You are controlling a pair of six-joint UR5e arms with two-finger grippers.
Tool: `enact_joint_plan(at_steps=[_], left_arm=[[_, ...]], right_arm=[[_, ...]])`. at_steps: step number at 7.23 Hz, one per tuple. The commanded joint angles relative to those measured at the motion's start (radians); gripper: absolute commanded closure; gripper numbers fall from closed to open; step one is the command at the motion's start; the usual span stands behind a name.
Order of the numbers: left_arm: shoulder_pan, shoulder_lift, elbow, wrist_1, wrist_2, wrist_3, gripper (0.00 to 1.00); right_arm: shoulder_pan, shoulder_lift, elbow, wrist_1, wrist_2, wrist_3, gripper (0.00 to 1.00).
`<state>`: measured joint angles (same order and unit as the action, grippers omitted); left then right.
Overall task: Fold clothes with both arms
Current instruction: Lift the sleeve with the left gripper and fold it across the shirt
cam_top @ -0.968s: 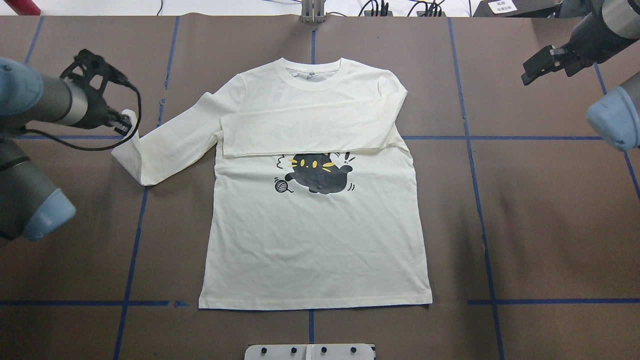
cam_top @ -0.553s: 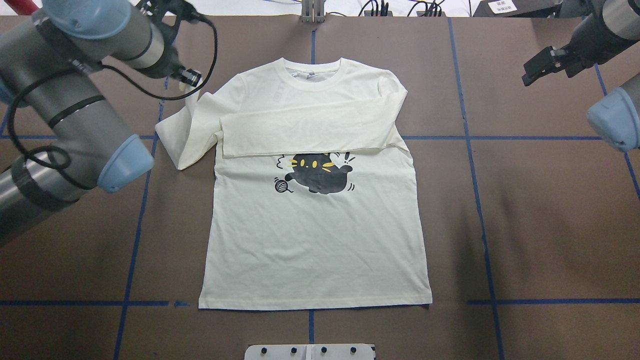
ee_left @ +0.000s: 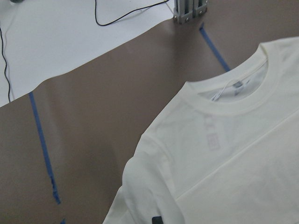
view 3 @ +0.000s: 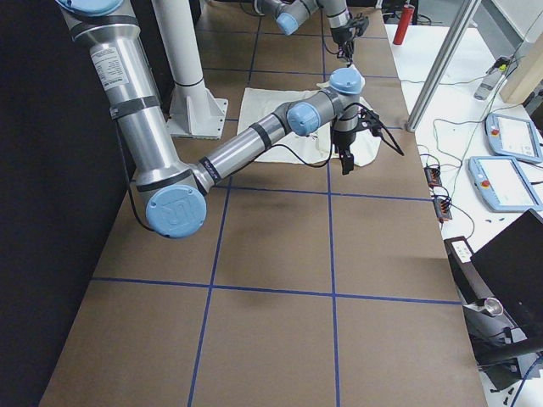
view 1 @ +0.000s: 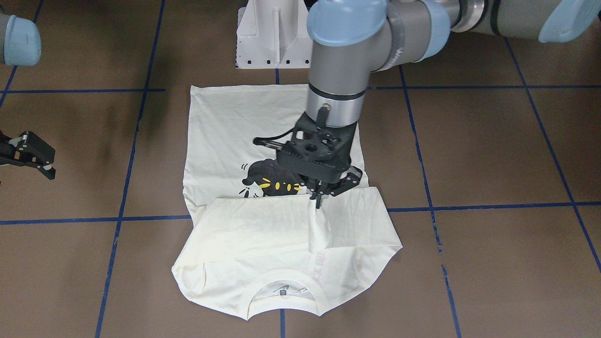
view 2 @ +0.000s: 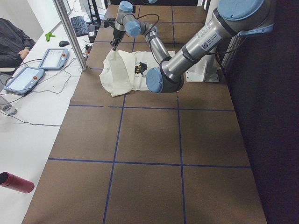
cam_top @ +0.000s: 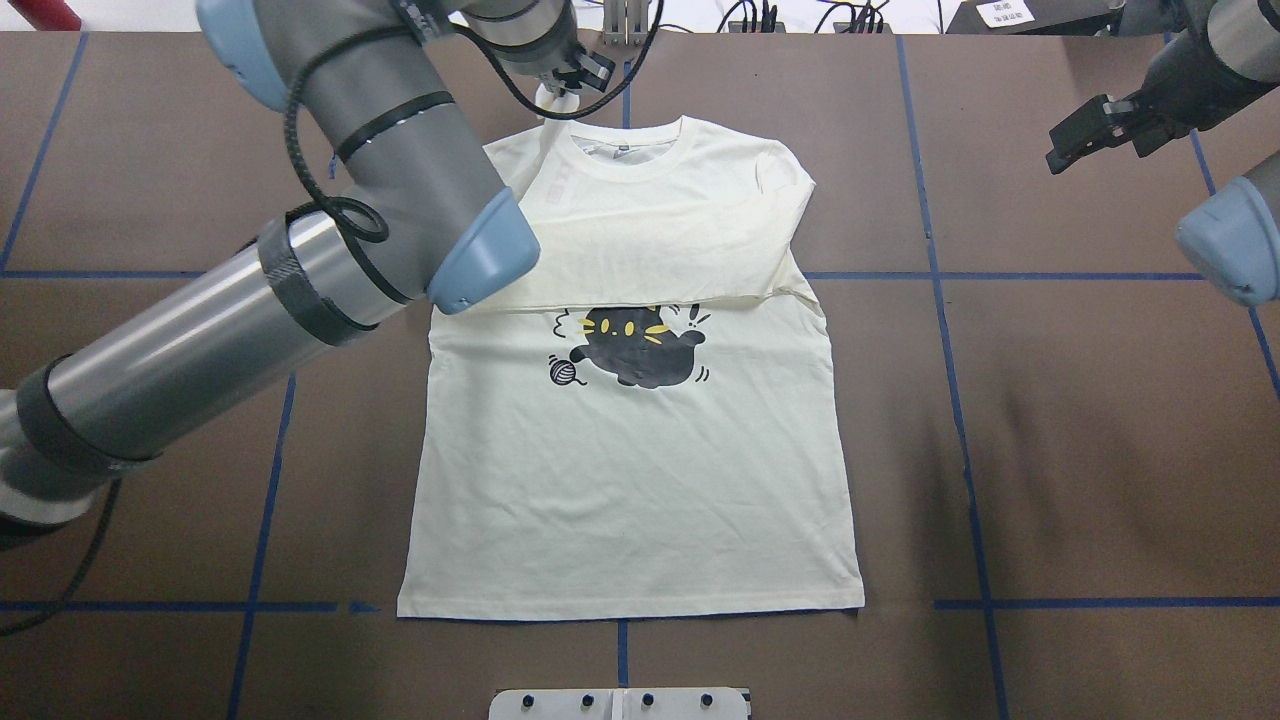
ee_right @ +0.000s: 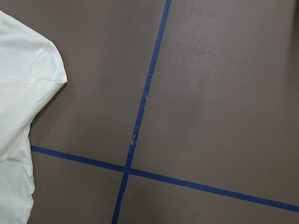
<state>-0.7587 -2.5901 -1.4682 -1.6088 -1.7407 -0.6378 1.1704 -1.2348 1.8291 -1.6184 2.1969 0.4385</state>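
Observation:
The cream long-sleeved T-shirt (cam_top: 630, 480) lies flat, print up, with the black cat (cam_top: 640, 350) showing; it also shows in the front view (view 1: 225, 122). Its right sleeve (cam_top: 620, 260) lies folded across the chest. My left gripper (view 1: 319, 199) is shut on the cuff of the left sleeve (view 1: 324, 230) and holds it lifted above the chest, near the collar. In the overhead view the left arm hides most of that sleeve, and the left gripper (cam_top: 560, 90) sits by the collar. My right gripper (cam_top: 1070, 140) is open and empty, above bare table far to the shirt's right.
Blue tape lines grid the brown table (cam_top: 1100, 450). The white pedestal base (view 1: 272, 37) stands at the robot's edge. A metal post (cam_top: 625, 20) and cables sit at the far edge. Operators' tablets (view 2: 53, 58) lie on the white side table.
My left arm has swung in from the table's left, lifting the left sleeve by its cuff and carrying it right over the shirt's chest. The right arm has barely moved.

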Motion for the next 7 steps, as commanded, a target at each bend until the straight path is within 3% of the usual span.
enact_joint_plan(at_steps=[1, 3, 5, 7], left_arm=[[0.125, -0.024, 0.107, -0.156, 0.108, -0.057, 1.00], [0.183, -0.042, 0.240, -0.305, 0.183, -0.088, 1.00], [0.228, -0.091, 0.357, -0.390, 0.185, -0.135, 1.00], [0.251, -0.123, 0.399, -0.430, 0.185, -0.212, 0.99]], right_arm=[[0.000, -0.002, 0.001, 0.000, -0.002, 0.006, 0.00], [0.000, 0.000, 0.002, 0.000, -0.003, 0.026, 0.00], [0.000, 0.000, 0.001, 0.000, -0.003, 0.028, 0.00], [0.000, 0.000, 0.002, 0.000, -0.003, 0.032, 0.00]])
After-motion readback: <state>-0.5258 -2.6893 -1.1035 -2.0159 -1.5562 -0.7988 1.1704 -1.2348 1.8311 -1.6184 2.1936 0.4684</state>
